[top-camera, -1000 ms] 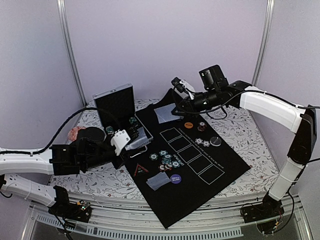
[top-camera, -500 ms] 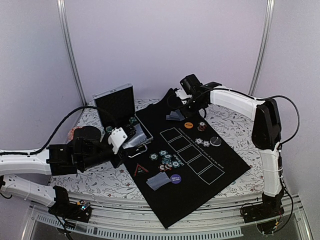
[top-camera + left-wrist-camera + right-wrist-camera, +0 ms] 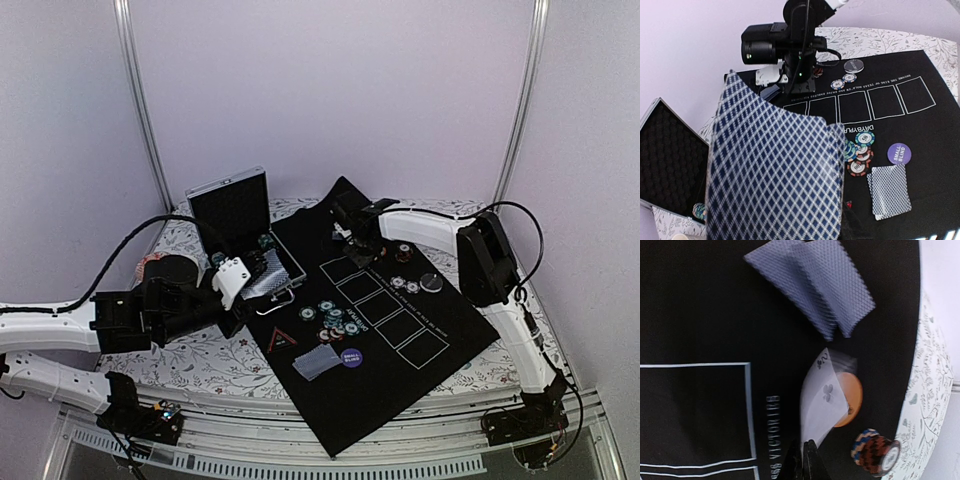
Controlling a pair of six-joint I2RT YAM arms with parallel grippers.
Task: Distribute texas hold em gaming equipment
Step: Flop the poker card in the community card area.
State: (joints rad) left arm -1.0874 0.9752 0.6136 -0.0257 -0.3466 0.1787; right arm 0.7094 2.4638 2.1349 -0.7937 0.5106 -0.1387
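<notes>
My left gripper point(image 3: 243, 279) is by the open case and is shut on grey-blue-backed playing cards point(image 3: 775, 170) that fill the left wrist view and hide its fingers. My right gripper point(image 3: 358, 240) is low at the far end of the mat. In the right wrist view it point(image 3: 807, 462) is shut on a two of clubs card point(image 3: 822, 400), tilted over the orange button point(image 3: 854, 399). Two face-down cards point(image 3: 810, 290) lie beyond. A chip stack point(image 3: 875, 452) stands beside the button. Teal and red chips point(image 3: 335, 318), a purple button point(image 3: 351, 356), two cards point(image 3: 316, 363) and a red-edged triangle point(image 3: 281, 338) lie mid-mat.
The black mat point(image 3: 400, 380) carries a row of white rectangles. The silver case point(image 3: 232, 205) stands open at the back left with a chip point(image 3: 699, 210) inside. A dark button point(image 3: 431, 283) and loose chips point(image 3: 406, 285) lie right of the rectangles.
The right arm folded in and came down from above the mat's far end to just over the orange button, carrying its card. The left arm barely moved.
</notes>
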